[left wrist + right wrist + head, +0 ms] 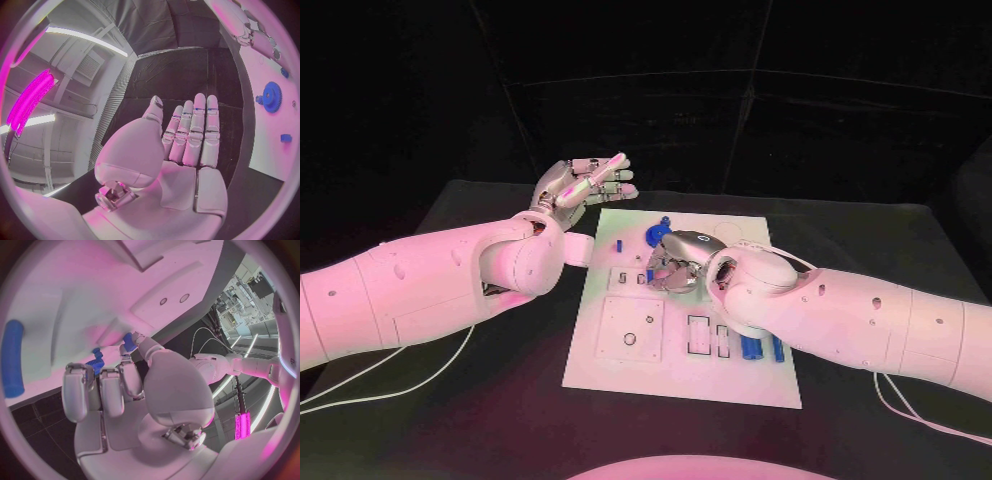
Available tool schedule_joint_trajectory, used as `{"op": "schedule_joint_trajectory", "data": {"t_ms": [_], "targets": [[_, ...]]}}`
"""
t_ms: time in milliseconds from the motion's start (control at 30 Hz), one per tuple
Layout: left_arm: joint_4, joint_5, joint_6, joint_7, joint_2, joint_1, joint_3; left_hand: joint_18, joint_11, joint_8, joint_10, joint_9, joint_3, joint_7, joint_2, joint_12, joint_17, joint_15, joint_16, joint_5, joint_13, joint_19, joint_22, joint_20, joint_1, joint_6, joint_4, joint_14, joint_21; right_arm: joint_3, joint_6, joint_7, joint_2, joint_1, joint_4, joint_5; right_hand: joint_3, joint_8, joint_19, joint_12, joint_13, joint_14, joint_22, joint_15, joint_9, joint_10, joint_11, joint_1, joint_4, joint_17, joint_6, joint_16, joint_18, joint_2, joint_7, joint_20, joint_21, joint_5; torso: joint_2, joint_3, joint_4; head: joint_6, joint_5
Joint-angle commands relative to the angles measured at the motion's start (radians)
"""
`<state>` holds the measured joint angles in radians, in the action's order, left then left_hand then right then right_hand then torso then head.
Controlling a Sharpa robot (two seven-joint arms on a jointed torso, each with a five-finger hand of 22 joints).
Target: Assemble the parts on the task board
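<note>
The head camera is looking down from above the task board (678,330). The left wrist camera is facing out over its raised left hand (181,150), catching the board's edge. The right wrist camera is sitting close against the board (94,295).

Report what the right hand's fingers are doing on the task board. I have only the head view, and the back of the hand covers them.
Observer: In the right wrist view the right hand has its fingers curled down toward the task board, and a small blue part sits at the fingertips. I cannot tell whether it is pinched or only touched.
Operator: Check the left palm as well.
Observer: In the left wrist view the left hand shows a bare palm. Its fingers are straight and it holds nothing.
</note>
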<state>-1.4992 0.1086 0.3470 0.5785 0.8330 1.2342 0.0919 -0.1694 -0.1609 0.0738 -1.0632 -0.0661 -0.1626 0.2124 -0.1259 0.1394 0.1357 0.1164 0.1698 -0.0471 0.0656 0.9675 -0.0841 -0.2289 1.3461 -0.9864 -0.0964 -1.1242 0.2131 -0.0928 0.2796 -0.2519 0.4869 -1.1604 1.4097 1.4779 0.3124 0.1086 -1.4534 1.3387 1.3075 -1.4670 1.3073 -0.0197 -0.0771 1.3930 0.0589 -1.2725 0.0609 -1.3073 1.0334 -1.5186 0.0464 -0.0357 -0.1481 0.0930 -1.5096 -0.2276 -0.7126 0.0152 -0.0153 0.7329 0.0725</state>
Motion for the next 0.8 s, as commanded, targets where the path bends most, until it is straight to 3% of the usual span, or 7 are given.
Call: {"op": "schedule_joint_trajectory", "data": {"t_ms": [33,267,800], "targets": [[-0.001,-0.004,-0.010,0.004,0.000,0.002,-0.001,-0.015,0.001,-0.005,-0.006,0.001,-0.002,0.000,-0.007,-0.006,0.001,0.000,-0.001,-0.005,0.001,0.006,0.001,-0.002,-0.001,-0.008,0.004,-0.010,0.000,-0.002,-0.009,-0.010,0.000,0.001,0.000,0.008,0.000,-0.006,0.003,-0.005,0.016,-0.077,0.107,0.009,0.001,-0.008,0.002,0.002,-0.002,-0.134,-0.010,0.004,-0.009,-0.009,0.000,0.006,0.005,0.002,0.000,-0.0001,0.0001,0.001,-0.001],[-0.001,-0.004,-0.010,0.004,0.001,0.002,-0.001,-0.015,0.001,-0.005,-0.006,0.001,-0.002,0.000,-0.007,-0.007,0.001,0.000,-0.002,-0.005,0.000,0.007,0.002,-0.002,-0.002,-0.008,0.004,-0.009,0.000,-0.002,-0.008,-0.014,-0.001,0.001,-0.001,0.008,-0.002,-0.010,0.005,-0.008,0.013,-0.076,0.104,0.011,0.002,-0.012,0.005,0.010,-0.005,-0.133,-0.015,0.005,-0.008,-0.015,-0.003,0.009,0.007,0.005,0.000,0.0000,0.0001,0.001,-0.001],[-0.002,-0.004,-0.007,0.006,0.002,0.002,-0.001,-0.015,0.001,-0.005,-0.006,0.001,-0.002,0.000,-0.007,-0.007,0.001,0.000,-0.002,-0.005,0.000,0.007,0.002,-0.002,-0.002,-0.008,0.004,-0.009,0.000,-0.002,0.018,-0.016,-0.002,0.001,0.001,0.008,-0.057,-0.029,0.012,-0.024,-0.003,-0.075,0.095,0.021,0.006,-0.029,0.016,0.054,-0.037,-0.127,-0.056,0.008,-0.006,-0.054,-0.012,0.020,0.012,0.022,0.000,-0.0001,0.0003,0.002,-0.002]]}}
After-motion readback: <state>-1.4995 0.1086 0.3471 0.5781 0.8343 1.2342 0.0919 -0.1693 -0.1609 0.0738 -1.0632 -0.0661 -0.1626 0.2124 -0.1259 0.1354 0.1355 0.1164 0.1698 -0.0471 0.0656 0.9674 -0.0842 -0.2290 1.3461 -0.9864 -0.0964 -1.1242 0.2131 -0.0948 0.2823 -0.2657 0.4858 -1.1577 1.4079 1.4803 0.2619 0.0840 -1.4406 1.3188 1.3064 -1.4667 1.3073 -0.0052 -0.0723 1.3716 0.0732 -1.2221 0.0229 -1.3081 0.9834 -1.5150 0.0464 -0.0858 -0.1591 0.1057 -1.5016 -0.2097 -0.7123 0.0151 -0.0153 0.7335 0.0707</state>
